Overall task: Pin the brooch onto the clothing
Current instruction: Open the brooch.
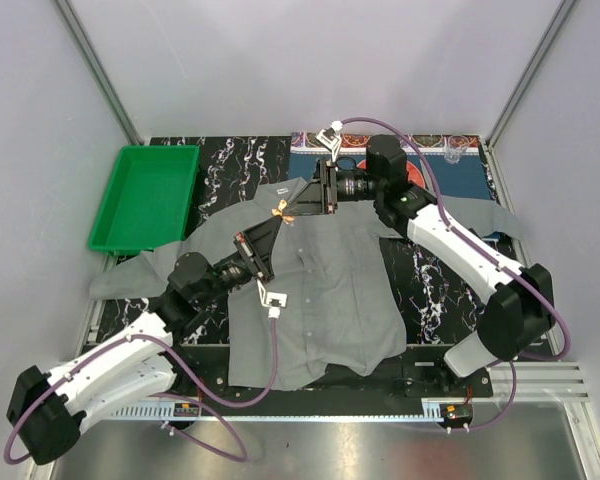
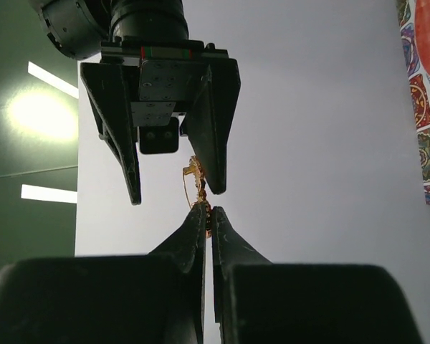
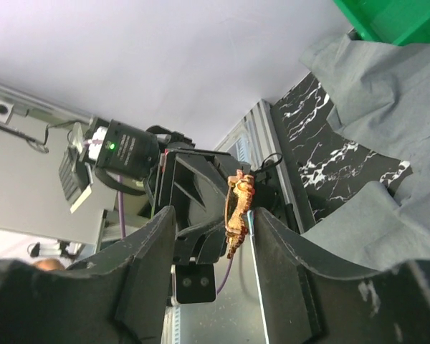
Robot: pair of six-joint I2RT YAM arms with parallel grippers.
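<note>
Left hand (image 2: 208, 213) clamps gold brooch (image 2: 196, 174); right hand (image 2: 176, 195) opposite, jaws spread.

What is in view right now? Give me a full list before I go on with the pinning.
shirt: one, grey, spread across the middle of the table
brooch: one, gold, in the air above the shirt's collar end
tray: one, green, far left
placemat: one, blue patterned, far edge
table mat: one, black with white veins, under the shirt
left end effector: one, black, shut on the brooch
right end effector: one, black, open, fingers either side of the brooch
</note>
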